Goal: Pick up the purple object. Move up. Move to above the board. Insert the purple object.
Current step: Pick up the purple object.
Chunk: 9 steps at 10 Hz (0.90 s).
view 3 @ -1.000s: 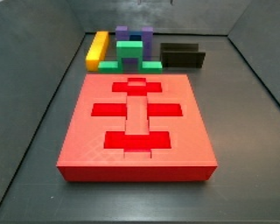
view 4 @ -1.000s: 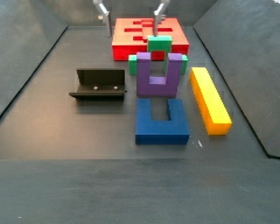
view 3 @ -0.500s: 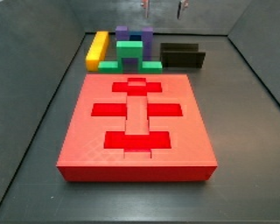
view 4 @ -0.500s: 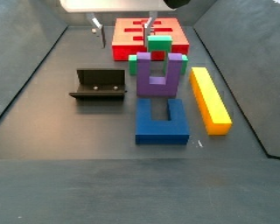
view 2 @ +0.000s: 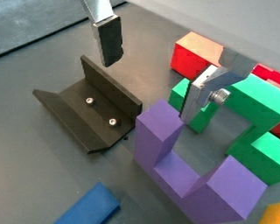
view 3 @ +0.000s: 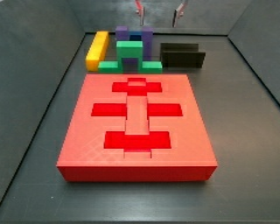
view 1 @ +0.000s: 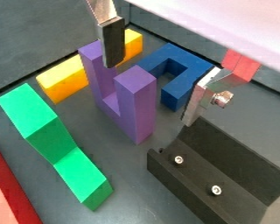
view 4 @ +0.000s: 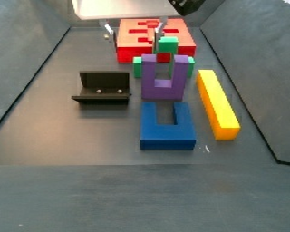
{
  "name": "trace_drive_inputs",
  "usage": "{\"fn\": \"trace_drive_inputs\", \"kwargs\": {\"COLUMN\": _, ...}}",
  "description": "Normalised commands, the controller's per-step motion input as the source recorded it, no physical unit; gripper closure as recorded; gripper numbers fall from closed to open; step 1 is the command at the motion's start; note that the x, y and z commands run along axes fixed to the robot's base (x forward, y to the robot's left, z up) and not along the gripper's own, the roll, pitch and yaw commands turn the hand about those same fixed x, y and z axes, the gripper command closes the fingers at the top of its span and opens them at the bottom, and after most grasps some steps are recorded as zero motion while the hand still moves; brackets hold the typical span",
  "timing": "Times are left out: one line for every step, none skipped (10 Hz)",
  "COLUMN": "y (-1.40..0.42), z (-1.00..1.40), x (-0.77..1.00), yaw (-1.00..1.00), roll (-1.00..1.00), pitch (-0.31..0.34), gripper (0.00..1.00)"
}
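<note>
The purple object stands prongs-up between a green stepped block and a blue U-shaped block; it also shows in a side view and in both wrist views. The red board lies flat, beyond the green block in a side view. My gripper hangs open and empty above the purple object, clear of it. Its fingers do not yet straddle the block's upper part. The gripper is also at the top of a side view.
A yellow bar lies beside the purple and blue blocks. The black fixture stands on the other side, close under one finger. The green block is near the purple one. Grey bin walls rise all around.
My gripper has come down into view over the row of blocks, toward the purple object. The blocks and the board have not moved.
</note>
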Motion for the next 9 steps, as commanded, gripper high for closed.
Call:
{"fn": "trace_drive_inputs", "kwargs": {"y": 0.08, "z": -0.10, "x": -0.15, "yaw": 0.00, "roll": -0.04, "pitch": 0.000, "gripper": 0.00}}
{"fn": "trace_drive_inputs", "kwargs": {"y": 0.01, "z": -0.03, "x": -0.21, "yaw": 0.00, "roll": -0.02, "pitch": 0.000, "gripper": 0.00}}
{"fn": "trace_drive_inputs", "kwargs": {"y": 0.02, "z": -0.04, "x": -0.19, "yaw": 0.00, "roll": -0.04, "pitch": 0.000, "gripper": 0.00}}
{"fn": "trace_drive_inputs", "kwargs": {"y": 0.04, "z": -0.08, "x": -0.20, "yaw": 0.00, "roll": -0.04, "pitch": 0.000, "gripper": 0.00}}
{"fn": "trace_drive_inputs", "kwargs": {"y": 0.11, "z": -0.11, "x": -0.20, "yaw": 0.00, "roll": -0.07, "pitch": 0.000, "gripper": 0.00}}
{"fn": "trace_drive_inputs", "kwargs": {"y": 0.20, "z": -0.14, "x": -0.12, "yaw": 0.00, "roll": -0.09, "pitch": 0.000, "gripper": 0.00}}
{"fn": "trace_drive_inputs", "kwargs": {"y": 0.19, "z": -0.13, "x": -0.06, "yaw": 0.00, "roll": -0.08, "pitch": 0.000, "gripper": 0.00}}
{"fn": "trace_drive_inputs", "kwargs": {"y": 0.08, "z": -0.14, "x": 0.00, "yaw": 0.00, "roll": -0.07, "pitch": 0.000, "gripper": 0.00}}
{"fn": "trace_drive_inputs", "kwargs": {"y": 0.00, "z": -0.21, "x": 0.01, "yaw": 0.00, "roll": -0.04, "pitch": 0.000, "gripper": 0.00}}
